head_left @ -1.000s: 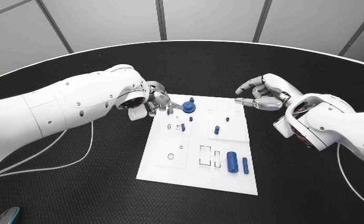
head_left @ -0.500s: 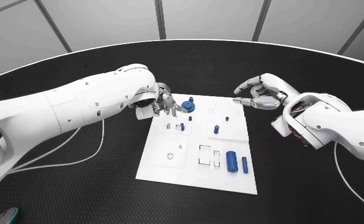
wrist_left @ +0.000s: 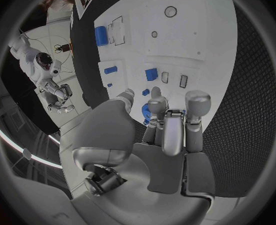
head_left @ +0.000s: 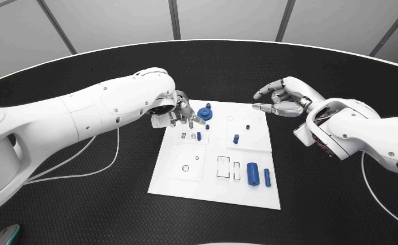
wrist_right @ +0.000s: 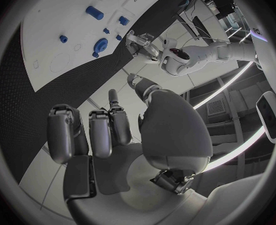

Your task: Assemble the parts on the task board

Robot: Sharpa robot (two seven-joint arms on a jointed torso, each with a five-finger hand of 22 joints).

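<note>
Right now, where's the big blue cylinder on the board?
In the head view, the big blue cylinder lies near the task board's near right corner, beside a thinner blue rod, well clear of both hands.

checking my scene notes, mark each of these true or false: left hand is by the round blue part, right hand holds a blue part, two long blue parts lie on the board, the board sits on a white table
1. The left hand is at the round blue part at the far edge of the task board. True.
2. The right hand holds a blue part. False: it holds nothing and sits off the board's far right corner.
3. Two long blue parts lie side by side on the near right of the board. True.
4. The board sits on a white table. False: the table is black.
</note>
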